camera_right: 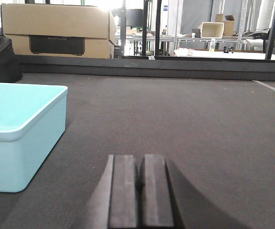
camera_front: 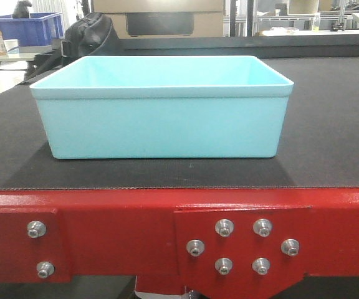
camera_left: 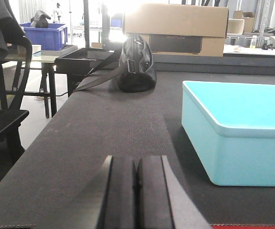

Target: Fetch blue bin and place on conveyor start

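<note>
The pale aqua-blue bin [camera_front: 161, 109] stands upright and empty on the dark grey conveyor belt [camera_front: 329, 124], just behind the red metal frame [camera_front: 123, 218] with silver bolts. My left gripper [camera_left: 137, 162] is shut and empty, low over the belt to the left of the bin [camera_left: 237, 129]. My right gripper [camera_right: 141, 160] is shut and empty, low over the belt to the right of the bin [camera_right: 18, 129]. Neither gripper touches the bin. Neither gripper shows in the front view.
A black bag [camera_left: 136, 64] lies on the belt behind the bin. A cardboard box [camera_right: 56, 31] stands beyond the belt's far edge. A dark royal-blue crate [camera_front: 27, 28] sits on a table at the far left. A chair [camera_left: 6, 109] stands left of the belt.
</note>
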### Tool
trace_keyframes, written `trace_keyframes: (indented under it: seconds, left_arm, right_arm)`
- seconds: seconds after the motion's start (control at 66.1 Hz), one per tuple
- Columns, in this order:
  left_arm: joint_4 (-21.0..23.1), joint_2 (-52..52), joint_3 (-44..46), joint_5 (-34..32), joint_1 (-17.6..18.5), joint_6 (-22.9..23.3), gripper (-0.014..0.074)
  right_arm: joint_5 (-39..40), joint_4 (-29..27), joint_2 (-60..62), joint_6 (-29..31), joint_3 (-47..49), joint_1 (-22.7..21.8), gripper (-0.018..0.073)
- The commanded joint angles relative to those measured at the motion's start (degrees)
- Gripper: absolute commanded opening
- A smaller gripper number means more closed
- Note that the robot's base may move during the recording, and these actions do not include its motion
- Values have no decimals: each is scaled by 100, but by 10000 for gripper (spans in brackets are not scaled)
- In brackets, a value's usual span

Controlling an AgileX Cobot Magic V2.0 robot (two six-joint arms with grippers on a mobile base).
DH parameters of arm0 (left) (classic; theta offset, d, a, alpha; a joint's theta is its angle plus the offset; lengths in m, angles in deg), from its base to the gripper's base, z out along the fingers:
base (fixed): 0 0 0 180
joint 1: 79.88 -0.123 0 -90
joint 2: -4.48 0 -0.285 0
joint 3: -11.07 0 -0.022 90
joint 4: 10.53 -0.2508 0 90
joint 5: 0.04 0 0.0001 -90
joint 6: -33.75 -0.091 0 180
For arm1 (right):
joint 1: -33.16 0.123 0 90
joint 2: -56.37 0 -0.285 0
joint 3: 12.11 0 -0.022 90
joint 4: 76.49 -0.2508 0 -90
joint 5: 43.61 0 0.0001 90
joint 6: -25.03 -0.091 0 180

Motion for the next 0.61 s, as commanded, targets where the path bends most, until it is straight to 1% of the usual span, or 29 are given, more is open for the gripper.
trace_keyframes:
  seconds: [0.0,0.59]
  left_arm:
    - [-10,30,6,-112,27,-32,-111]
    - [-10,30,6,-112,27,-32,-111]
  right_arm:
    - [99,33,13,4,-2,-22,-165]
    - [99,33,13,4,-2,-22,-165]
